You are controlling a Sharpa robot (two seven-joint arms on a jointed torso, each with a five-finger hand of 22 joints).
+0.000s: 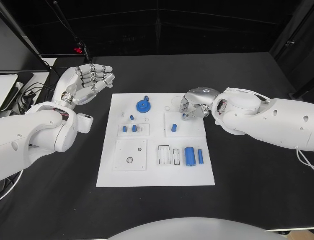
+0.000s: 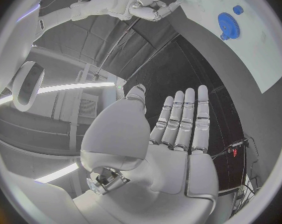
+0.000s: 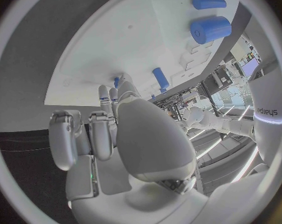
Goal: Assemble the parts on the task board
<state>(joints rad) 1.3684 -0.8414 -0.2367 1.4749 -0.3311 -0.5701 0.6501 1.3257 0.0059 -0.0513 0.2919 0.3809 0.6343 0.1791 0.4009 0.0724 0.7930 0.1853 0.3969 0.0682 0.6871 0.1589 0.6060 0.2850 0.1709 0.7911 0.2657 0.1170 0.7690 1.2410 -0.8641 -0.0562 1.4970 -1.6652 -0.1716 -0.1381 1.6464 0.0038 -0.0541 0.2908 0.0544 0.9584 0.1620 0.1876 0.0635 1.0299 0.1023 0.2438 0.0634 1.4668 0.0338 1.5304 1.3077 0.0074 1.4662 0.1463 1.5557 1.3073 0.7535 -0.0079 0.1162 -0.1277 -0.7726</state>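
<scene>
Left hand (image 1: 90,82): raised over the black tabletop (image 1: 258,170), off the left edge of the task board (image 1: 157,177). Fingers are extended side by side, palm bare; it holds nothing. It is well apart from every part.

Task board, left to right: a blue gear (image 1: 143,106) near the far edge; small blue pegs (image 1: 135,128) standing in a left-hand fixture; a short blue peg (image 1: 174,127) in the middle fixture; a blue cylinder (image 1: 190,156) and a thinner blue pin (image 1: 200,156) lying side by side toward the right, long axes running from the near edge to the far edge of the board.

Right hand (image 1: 193,106): positioned over the far right corner of the board, fingers curled inward and downward. Whether anything is held between the fingers cannot be determined; the wrist view shows no part clearly in the grasp.

Governing relation: the short blue peg lies just beside the right hand, toward the robot. The cylinder and pin lie further toward the robot on the same side. The right hand is judged the nearer hand for all three; the left hand is nearer only to the gear and the left-hand pegs.
</scene>
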